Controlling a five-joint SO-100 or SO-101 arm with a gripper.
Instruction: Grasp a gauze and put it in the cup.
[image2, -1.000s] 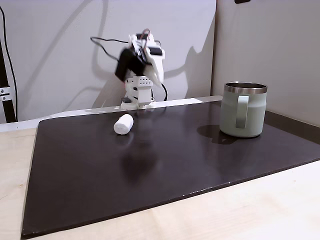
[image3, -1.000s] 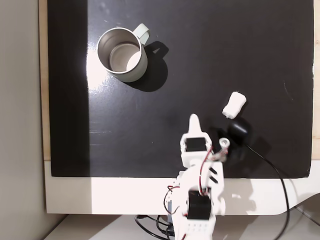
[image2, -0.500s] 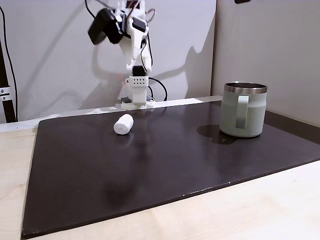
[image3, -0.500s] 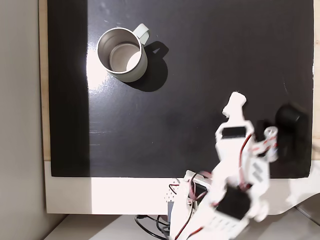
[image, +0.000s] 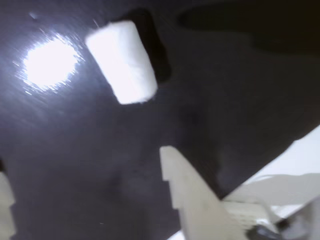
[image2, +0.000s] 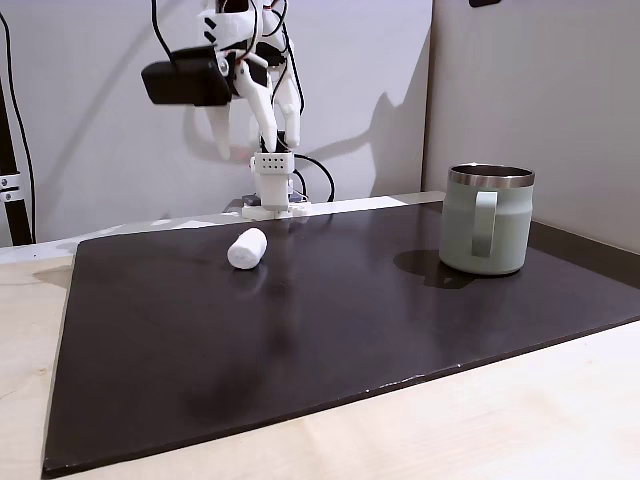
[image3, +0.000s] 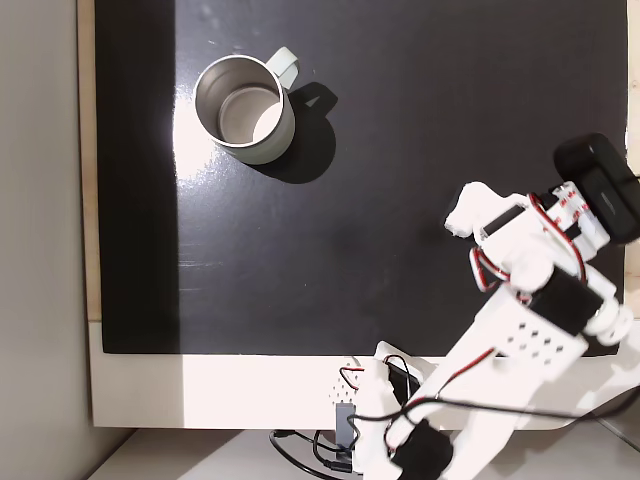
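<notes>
Your black mat (image2: 350, 320) carries the cup (image2: 485, 220) off to the right in the side fixed view — upright, apart from the gauze (image2: 247, 248). Your gripper (image: 85, 175) hangs over the gauze with jaws spread — empty

gauze (image3: 462, 216) mostly under arm (image3: 520, 330), wrist view blurred

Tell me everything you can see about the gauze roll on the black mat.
The gauze is a small white roll of soft-looking fabric, cylindrical with slightly fuzzy ends. It lies on its side on the dark mat, near the mat's far edge in that fixed view, well apart from the cup. Nothing touches it but the mat. The wrist view shows it below the open gripper, not yet grasped.
</notes>
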